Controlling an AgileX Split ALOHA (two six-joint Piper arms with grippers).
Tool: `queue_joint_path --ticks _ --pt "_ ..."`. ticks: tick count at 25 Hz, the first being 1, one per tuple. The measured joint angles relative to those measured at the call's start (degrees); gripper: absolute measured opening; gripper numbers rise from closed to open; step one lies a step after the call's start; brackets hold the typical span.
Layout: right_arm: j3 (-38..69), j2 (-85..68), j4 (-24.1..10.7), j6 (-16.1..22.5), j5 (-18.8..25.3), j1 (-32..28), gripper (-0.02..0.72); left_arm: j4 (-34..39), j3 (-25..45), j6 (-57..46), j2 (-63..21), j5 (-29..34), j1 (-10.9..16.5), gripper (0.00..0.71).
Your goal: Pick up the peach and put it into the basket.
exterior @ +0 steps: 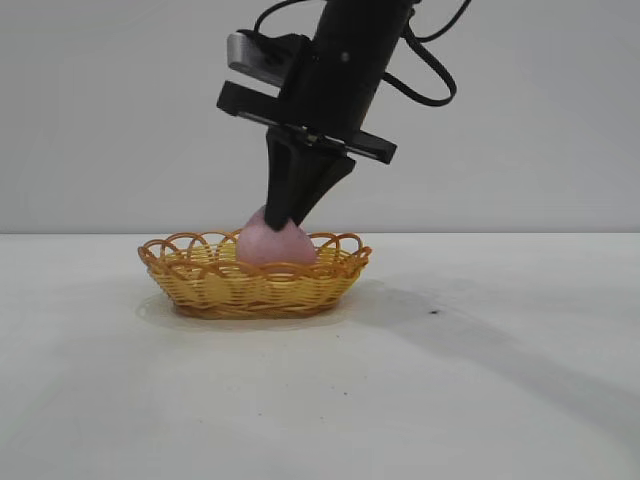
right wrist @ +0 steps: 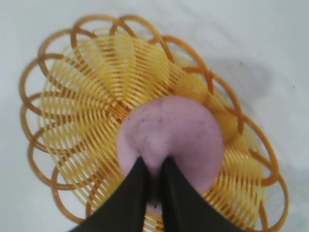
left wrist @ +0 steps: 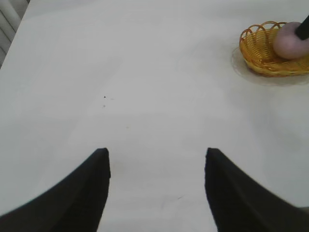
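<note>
the white table (exterior: pixel 520 400) carried a shallow oval yellow-orange wicker basket (exterior: pixel 200 285). inside it sat the dull pink, dome-shaped peach (exterior: pixel 280 245), directly beneath the right gripper (right wrist: pixel 155 166), whose narrowly parted fingers pinched its top. release judged pending, then a straight lift. the left gripper (left wrist: pixel 157 154) hung open and empty, well apart.

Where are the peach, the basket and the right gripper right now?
peach (right wrist: pixel 178 130): right wrist view, its rounded top.
basket (exterior: pixel 215 290): exterior view, its woven front wall.
right gripper (exterior: pixel 285 215): exterior view, fingertips at the peach.
</note>
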Motion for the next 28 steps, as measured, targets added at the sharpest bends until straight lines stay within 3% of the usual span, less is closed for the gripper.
queue_joint_path --ticks 2,5,9,14,15,19,28 --pt "-0.28 -1.97 -4.57 2.98 -0.14 -0.14 0.388 0.00 0.00 0.00 0.00 0.00 0.00 0.382" --pt "-0.41 -4.60 -11.14 8.26 -1.56 -2.50 0.372 0.00 0.00 0.00 0.00 0.00 0.00 0.382" --pt "0.66 -5.21 -13.50 14.95 -4.05 -10.75 0.372 -0.05 0.00 0.00 0.00 0.00 0.00 0.382" --pt "6.59 -5.11 -18.80 20.08 -4.96 -21.73 0.372 -0.05 0.00 0.00 0.00 0.00 0.00 0.382" --pt "7.43 -5.11 -19.91 21.31 -5.10 -23.50 0.323 -0.14 0.00 0.00 0.00 0.00 0.00 0.382" --pt "8.22 -5.02 -21.08 22.99 -5.23 -28.26 0.321 -0.14 0.00 0.00 0.00 0.00 0.00 0.382" --pt "12.08 -19.58 -20.92 22.88 -5.26 -28.78 0.321 -0.14 0.00 0.00 0.00 0.00 0.00 0.382"
